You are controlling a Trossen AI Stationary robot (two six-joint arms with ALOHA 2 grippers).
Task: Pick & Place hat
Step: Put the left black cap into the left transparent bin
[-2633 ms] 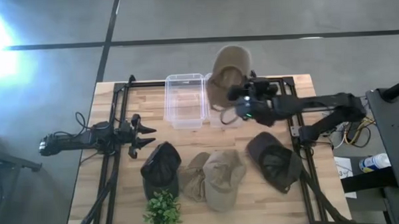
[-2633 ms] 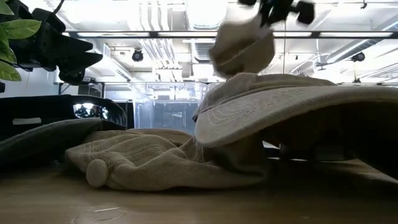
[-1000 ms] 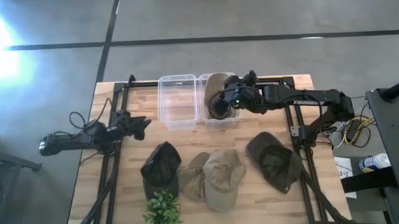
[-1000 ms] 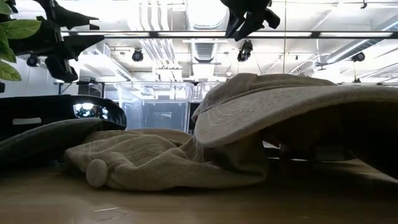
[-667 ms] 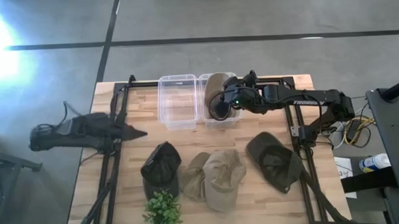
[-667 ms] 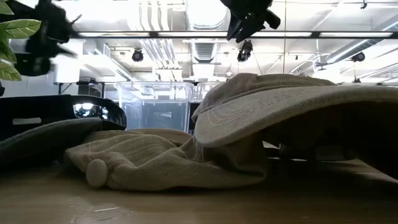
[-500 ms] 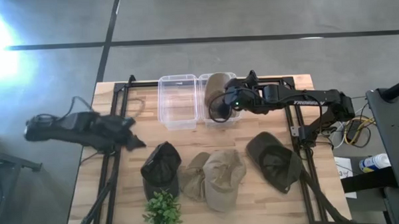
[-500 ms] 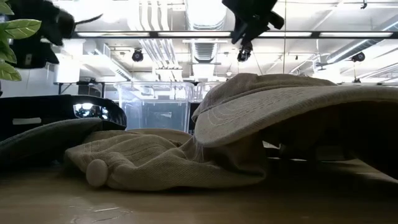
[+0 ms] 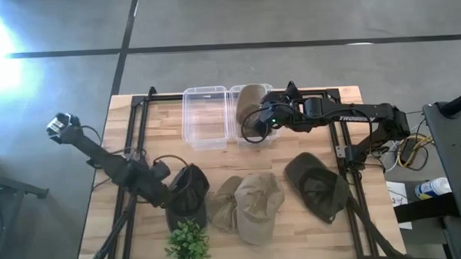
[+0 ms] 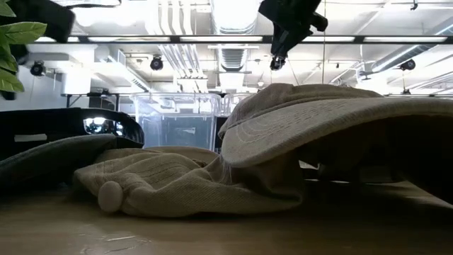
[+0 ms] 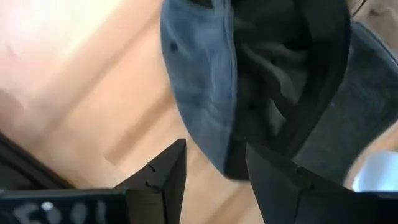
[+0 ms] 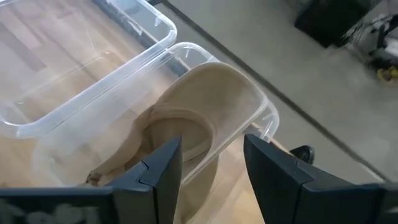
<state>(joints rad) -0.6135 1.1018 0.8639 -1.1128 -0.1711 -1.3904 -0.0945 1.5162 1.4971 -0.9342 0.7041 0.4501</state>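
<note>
A tan hat (image 9: 250,100) lies in the right clear bin (image 9: 268,136) at the table's far side; it also shows in the right wrist view (image 12: 199,112). My right gripper (image 9: 255,125) hangs open and empty just above that bin, also in its own view (image 12: 214,168). A dark cap (image 9: 190,194) lies on the table near the front left. My left gripper (image 9: 170,198) is open and points down at the cap's left edge; in the left wrist view (image 11: 214,174) the side of the cap's crown (image 11: 205,93) lies just ahead of the open fingers.
An empty clear bin (image 9: 207,115) stands left of the filled one. Two tan hats (image 9: 252,207) lie overlapping at the front middle and a dark olive cap (image 9: 317,186) at the front right. A small green plant (image 9: 187,243) stands at the near edge beside the dark cap.
My left gripper has swung from the table's left edge toward the near side, tipping down onto the dark cap's left edge. My right gripper stays over the right bin, where the tan hat lies still.
</note>
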